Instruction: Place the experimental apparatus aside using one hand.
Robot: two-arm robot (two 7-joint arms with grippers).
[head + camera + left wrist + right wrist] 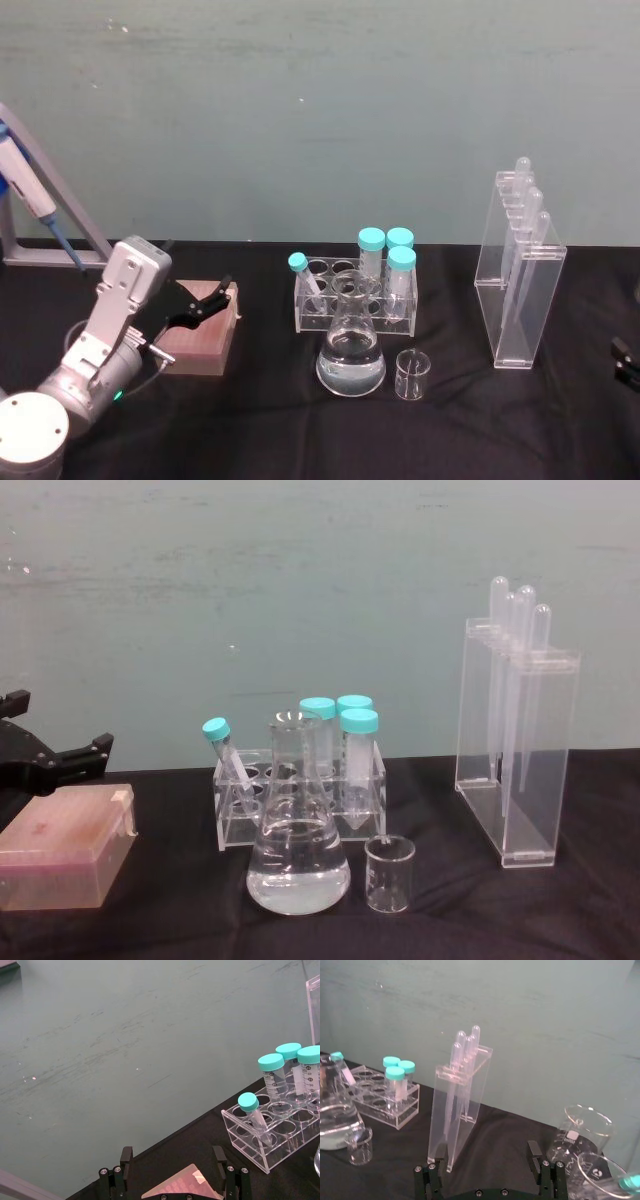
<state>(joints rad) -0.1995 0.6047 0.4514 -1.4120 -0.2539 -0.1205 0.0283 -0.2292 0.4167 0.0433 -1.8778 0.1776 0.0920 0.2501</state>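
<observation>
My job is to move the glass things to the side with my right tool. None of them has been picked up yet.

I think the flask (pixel 351 352) should go first, since it is in front of the tube rack. It stands in the middle of the tabletop (pixel 270 430) and has water in it. I would bring the tool in from 6 o'clock and put one finger on each side of the thin neck. I would squeeze softly, because glass is slippery. Then I would lift straight up before going sideways. The tube rack (pixel 355 300) is close behind at 12 o'clock and the little beaker (pixel 412 376) is just beside the flask at 3 o'clock, so a sideways drag could knock them. The flask must stay upright so the water stays in.

The tall pipette stand (pixel 520 290) is well apart, out at 2 o'clock. It looks easy to tip, so I would go slowly with it.

Right now my left tool hangs over a pink box (pixel 200 345) at 9 o'clock from the flask. Its fingers are apart and hold nothing. It does not touch the box.

My right tool (pixel 485 1162) is moving far out at 3 o'clock, with its fingers apart and empty.
</observation>
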